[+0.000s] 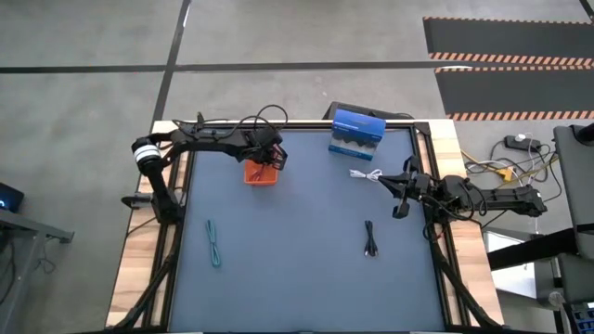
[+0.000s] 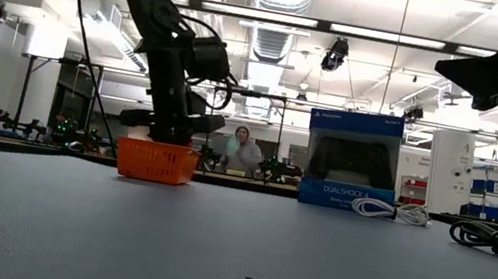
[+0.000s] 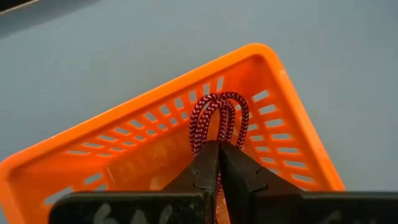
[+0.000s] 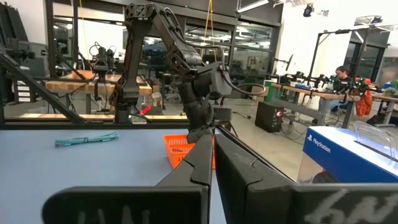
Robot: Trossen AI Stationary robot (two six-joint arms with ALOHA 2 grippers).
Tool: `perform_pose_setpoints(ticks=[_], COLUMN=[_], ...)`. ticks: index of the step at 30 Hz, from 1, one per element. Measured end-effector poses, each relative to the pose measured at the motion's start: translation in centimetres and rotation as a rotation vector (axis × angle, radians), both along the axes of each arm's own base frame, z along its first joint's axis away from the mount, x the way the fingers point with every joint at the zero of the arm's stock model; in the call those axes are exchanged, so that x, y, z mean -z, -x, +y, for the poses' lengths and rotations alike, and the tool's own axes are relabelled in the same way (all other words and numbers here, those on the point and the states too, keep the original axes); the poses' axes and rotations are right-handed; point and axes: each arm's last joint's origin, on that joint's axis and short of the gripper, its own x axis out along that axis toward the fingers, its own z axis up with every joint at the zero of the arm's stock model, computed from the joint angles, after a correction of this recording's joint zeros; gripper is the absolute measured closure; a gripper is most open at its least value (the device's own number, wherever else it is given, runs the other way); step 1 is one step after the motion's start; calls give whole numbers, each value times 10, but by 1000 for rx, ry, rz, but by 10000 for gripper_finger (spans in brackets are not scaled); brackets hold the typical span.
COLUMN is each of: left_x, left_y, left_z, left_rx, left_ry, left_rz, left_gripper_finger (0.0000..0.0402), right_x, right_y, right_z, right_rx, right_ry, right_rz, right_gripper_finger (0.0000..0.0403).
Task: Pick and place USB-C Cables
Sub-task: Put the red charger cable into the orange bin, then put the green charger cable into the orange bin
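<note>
Your left tool [image 3: 217, 152] is clamped on the red cable [image 3: 217, 121] over the basket [image 3: 124, 155] beneath it; teal [image 1: 213, 244], black [image 1: 370, 239] and white [image 1: 366, 174] remain on the desk [image 1: 297, 269].

red cable [image 3: 219, 119] looped over orange basket [image 3: 292, 124], teal [image 1: 214, 244], black [image 1: 370, 239], white [image 1: 366, 174] flat on mat

Workshop benches [image 4: 74, 84], bright ceiling strip-lights [image 2: 279, 18]

Left gripper [image 3: 217, 163] over basket [image 3: 292, 124]
</note>
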Motion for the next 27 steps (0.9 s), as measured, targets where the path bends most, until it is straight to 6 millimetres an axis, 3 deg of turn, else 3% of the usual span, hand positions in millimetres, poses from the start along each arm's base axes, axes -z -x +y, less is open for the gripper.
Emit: perform_pose_setpoints(ticks=[8,17,22,27], left_x=[-12,-48,-76,-99], left_y=[3,12,15,13], left_z=[-2,-9,-29,-62], left_rx=[18,24,57,113], left_ry=[-18,-65,-91,-88], left_rz=[-22,-119,-219,-318], left_gripper_finger=[402,401,401,401], right_x=[0,0,0,0], right_y=[0,0,0,0], right_z=[0,0,0,0], right_rx=[16,16,16,18], right_ry=[-2,-2,3,16], right_rz=[0,1,2,4], right_gripper_finger=[394,394,394,394])
